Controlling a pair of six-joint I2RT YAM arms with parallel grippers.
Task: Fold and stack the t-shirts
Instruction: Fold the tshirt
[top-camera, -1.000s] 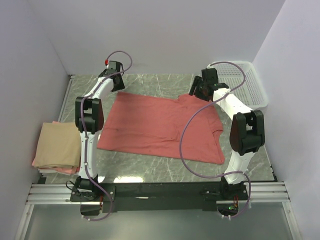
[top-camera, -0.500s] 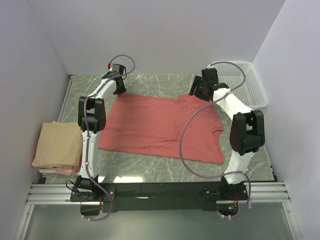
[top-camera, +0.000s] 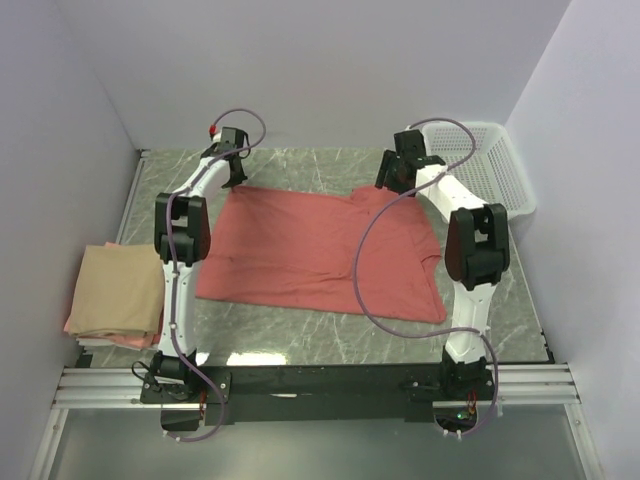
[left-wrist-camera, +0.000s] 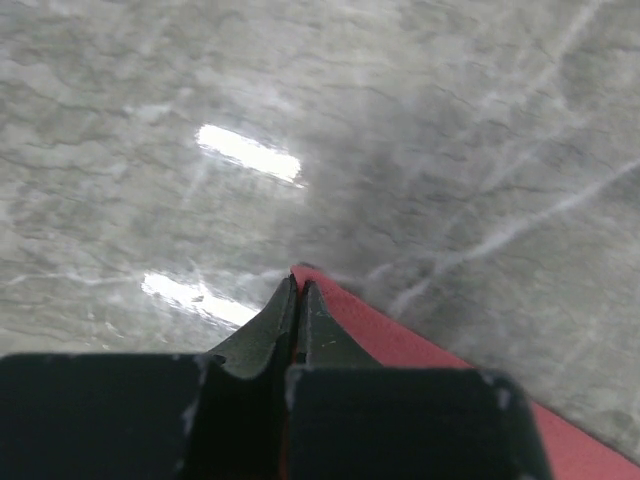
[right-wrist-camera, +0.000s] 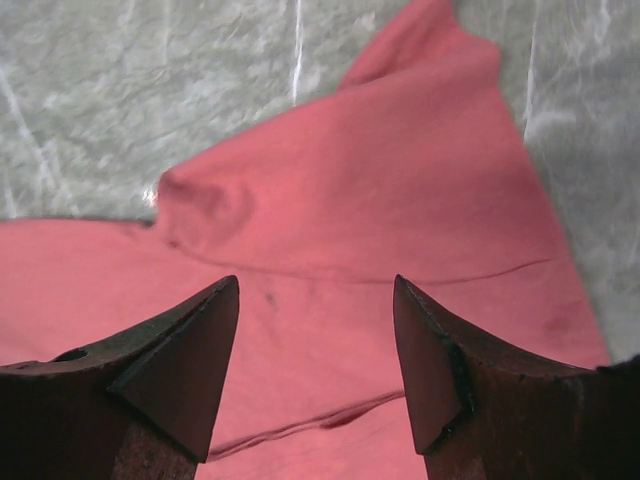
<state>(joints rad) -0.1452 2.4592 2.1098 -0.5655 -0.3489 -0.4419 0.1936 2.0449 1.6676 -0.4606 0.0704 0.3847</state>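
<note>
The salmon-red t-shirt (top-camera: 320, 255) lies spread flat across the middle of the marble tabletop (top-camera: 330, 170). The left jaws are closed on its far left corner, pinching the fabric edge. The right jaws stand wide open over the far right sleeve, gripping nothing. At the left edge, a folded tan-beige t-shirt (top-camera: 120, 290) rests on a pink t-shirt (top-camera: 74, 325).

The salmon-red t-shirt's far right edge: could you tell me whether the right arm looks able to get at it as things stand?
Probably yes. The right gripper hangs over the salmon-red t-shirt with its fingers spread, and nothing lies between them and the cloth.
</note>
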